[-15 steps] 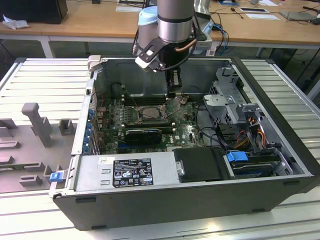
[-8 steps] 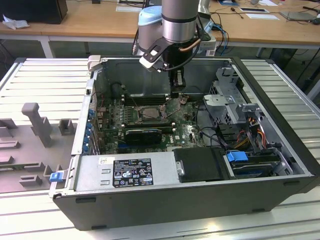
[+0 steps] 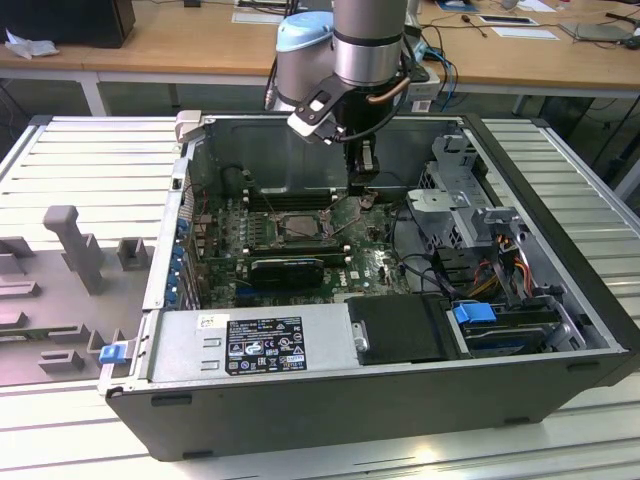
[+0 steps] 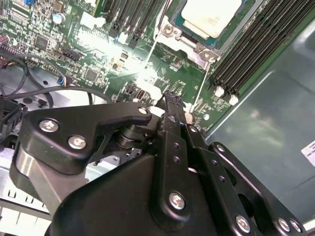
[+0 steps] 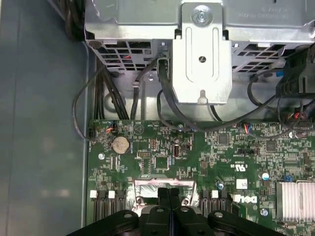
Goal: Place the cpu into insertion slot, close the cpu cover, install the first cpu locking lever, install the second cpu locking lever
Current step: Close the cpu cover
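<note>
An open case (image 3: pixel 560 330) lies on the ridged desk (image 3: pixel 85 150), its board (image 3: pixel 375 262) facing up. In the exterior view the arm comes down from 12 o'clock and the hand (image 3: pixel 362 190) hangs low inside the case, close over the board, just at 2 o'clock of the slot (image 3: pixel 270 226). The cpu (image 4: pixel 211 14) lies flat in the slot with its pale face up, and the cover (image 4: pixel 184 43) lies down around it as a silvery frame. In the second wrist view two thin wire levers (image 4: pixel 204 73) run from the cover's corners toward the hand (image 4: pixel 170 97); whether they are latched cannot be told. In both wrist views the black fingers (image 5: pixel 162 196) are pressed together with nothing visible between them. In the first wrist view their tips hang over a silvery edge of the cover (image 5: pixel 147 189). Black memory slots (image 4: pixel 248 46) flank the cpu. In the exterior view a labelled power supply (image 3: pixel 255 345) sits at 6 o'clock of the slot and a grey drive cage (image 3: pixel 455 175) at 3 o'clock. A coin cell (image 5: pixel 120 144) sits on the board near black cables (image 5: pixel 106 93).
</note>
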Tool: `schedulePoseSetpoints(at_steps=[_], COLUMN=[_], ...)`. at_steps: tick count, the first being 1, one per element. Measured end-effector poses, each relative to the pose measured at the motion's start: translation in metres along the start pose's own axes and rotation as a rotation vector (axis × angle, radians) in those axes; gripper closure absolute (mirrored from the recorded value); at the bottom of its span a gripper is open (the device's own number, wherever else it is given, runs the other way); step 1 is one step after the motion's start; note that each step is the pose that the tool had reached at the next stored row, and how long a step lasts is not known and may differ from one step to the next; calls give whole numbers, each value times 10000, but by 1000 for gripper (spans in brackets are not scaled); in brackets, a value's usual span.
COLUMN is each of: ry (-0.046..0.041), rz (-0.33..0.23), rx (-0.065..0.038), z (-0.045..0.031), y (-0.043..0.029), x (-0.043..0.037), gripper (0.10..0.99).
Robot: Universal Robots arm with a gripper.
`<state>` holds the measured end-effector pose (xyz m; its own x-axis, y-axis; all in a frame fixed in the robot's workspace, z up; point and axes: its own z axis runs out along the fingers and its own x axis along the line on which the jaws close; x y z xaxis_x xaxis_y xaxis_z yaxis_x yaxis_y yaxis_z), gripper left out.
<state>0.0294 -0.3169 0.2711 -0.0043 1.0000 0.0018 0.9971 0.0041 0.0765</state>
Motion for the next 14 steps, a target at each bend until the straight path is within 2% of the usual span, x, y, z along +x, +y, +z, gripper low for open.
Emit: schedulePoseSetpoints(at_steps=[8, 12, 14], ry=[-1, -6, -11], rz=[-1, 2, 0], rx=[0, 0, 0], z=[6, 14, 46], y=[86, 105, 105], x=[0, -1, -1], gripper=[980, 980, 980])
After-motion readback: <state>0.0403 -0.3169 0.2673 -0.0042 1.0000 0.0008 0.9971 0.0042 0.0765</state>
